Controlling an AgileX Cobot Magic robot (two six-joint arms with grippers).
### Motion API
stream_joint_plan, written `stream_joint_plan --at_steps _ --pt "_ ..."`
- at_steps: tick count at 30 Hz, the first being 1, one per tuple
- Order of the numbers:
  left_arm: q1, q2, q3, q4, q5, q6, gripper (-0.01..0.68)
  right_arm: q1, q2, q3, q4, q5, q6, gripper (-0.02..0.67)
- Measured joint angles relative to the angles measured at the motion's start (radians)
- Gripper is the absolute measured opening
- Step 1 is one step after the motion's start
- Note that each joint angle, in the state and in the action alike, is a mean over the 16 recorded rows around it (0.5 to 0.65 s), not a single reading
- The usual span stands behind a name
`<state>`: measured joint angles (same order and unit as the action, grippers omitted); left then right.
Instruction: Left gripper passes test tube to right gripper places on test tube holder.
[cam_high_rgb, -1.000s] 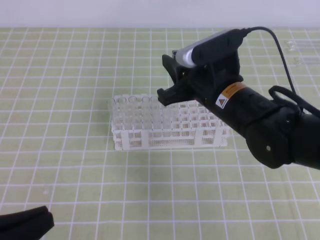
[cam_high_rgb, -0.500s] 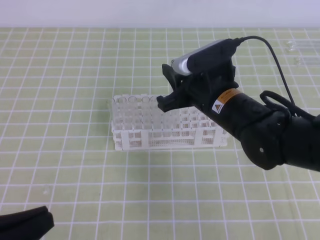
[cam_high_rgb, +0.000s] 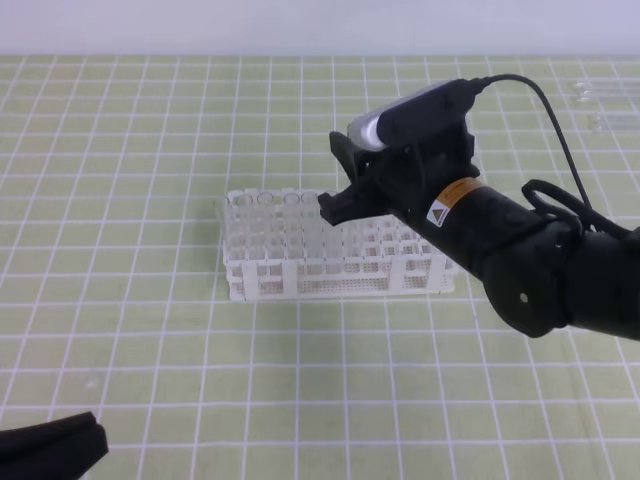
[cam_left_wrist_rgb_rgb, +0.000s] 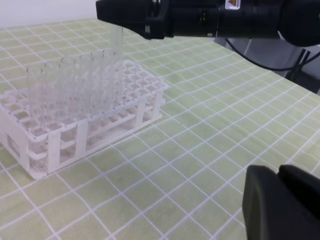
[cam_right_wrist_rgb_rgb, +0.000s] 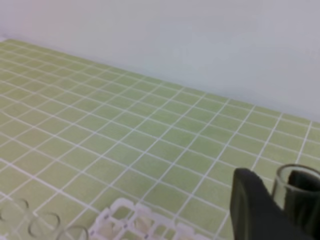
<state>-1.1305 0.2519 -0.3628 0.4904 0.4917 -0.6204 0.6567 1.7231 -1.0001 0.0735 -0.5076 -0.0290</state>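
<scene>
The white test tube holder (cam_high_rgb: 345, 262) stands mid-table on the green grid mat. My right gripper (cam_high_rgb: 335, 178) hovers over its front row, shut on the clear test tube (cam_left_wrist_rgb_rgb: 118, 47). The tube hangs upright, its lower end down among the tubes standing there. In the right wrist view the tube's open rim (cam_right_wrist_rgb_rgb: 300, 172) sits between the black fingers (cam_right_wrist_rgb_rgb: 250, 210), above the holder's corner (cam_right_wrist_rgb_rgb: 130, 225). My left gripper (cam_high_rgb: 50, 448) rests low at the near left edge, far from the holder. Its fingers (cam_left_wrist_rgb_rgb: 265, 200) look closed together with nothing in them.
Several clear tubes (cam_left_wrist_rgb_rgb: 65, 85) fill the holder's front row on the left. More glass tubes (cam_high_rgb: 600, 95) lie at the far right of the mat. The right arm's black cable (cam_high_rgb: 560, 120) arcs above the wrist.
The right gripper has sunk slightly toward the holder with the tube; over the last half second it barely moved. The left gripper has stayed put.
</scene>
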Motion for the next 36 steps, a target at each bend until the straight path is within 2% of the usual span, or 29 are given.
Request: stream_joint_plan --at_steps 21,36 --pt "0.0 0.0 0.0 0.0 0.0 0.0 0.026 -0.002 0.042 0.005 0.0 -0.023 0.002 0.097" --pt "0.0 0.002 0.0 0.002 -0.002 0.001 0.026 -0.004 0.042 0.097 -0.002 -0.129 0.003 0.128"
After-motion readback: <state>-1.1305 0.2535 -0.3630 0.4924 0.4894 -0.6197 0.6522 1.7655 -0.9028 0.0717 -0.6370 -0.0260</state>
